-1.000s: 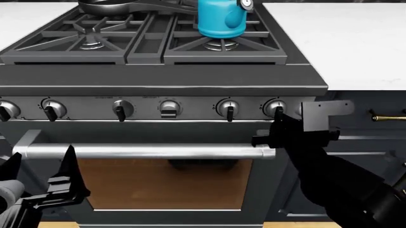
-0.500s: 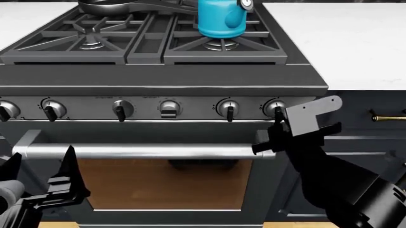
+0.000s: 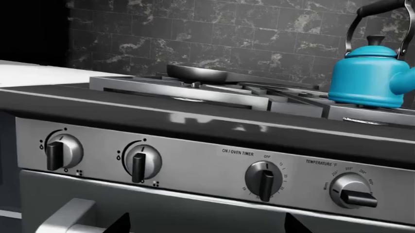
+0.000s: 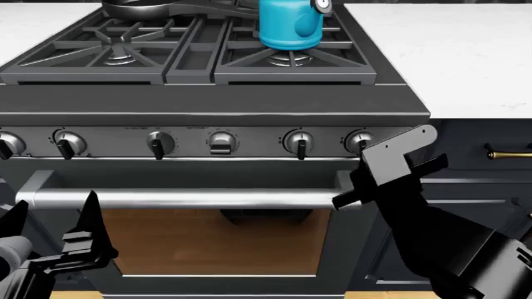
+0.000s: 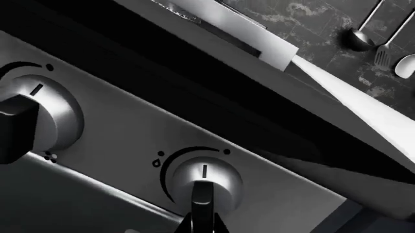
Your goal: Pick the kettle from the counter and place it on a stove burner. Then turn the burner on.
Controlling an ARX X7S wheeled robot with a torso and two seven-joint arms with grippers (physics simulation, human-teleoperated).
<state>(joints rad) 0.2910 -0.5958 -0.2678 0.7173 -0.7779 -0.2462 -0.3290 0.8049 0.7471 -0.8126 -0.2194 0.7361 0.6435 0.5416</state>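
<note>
The blue kettle (image 4: 289, 25) stands upright on the back right stove burner (image 4: 291, 60), on its black grate. It also shows in the left wrist view (image 3: 370, 75). The white counter (image 4: 465, 56) lies to the right of the stove. My right gripper (image 4: 362, 154) is at the rightmost front knob (image 4: 357, 141). In the right wrist view its fingertips (image 5: 220, 224) close tightly on both sides of that knob's black grip (image 5: 202, 194). My left gripper (image 4: 50, 219) is open and empty, low in front of the oven door, its jaws wide apart in the left wrist view (image 3: 206, 227).
A dark frying pan (image 4: 137, 7) sits on the back left burner. Several more knobs (image 4: 159, 143) line the front panel above the oven handle bar (image 4: 183, 199). A navy cabinet with a brass handle (image 4: 509, 153) is to the right.
My right wrist has rolled counterclockwise at the rightmost knob, its grey bracket tilting from level to slanted. The kettle and the left arm have not moved.
</note>
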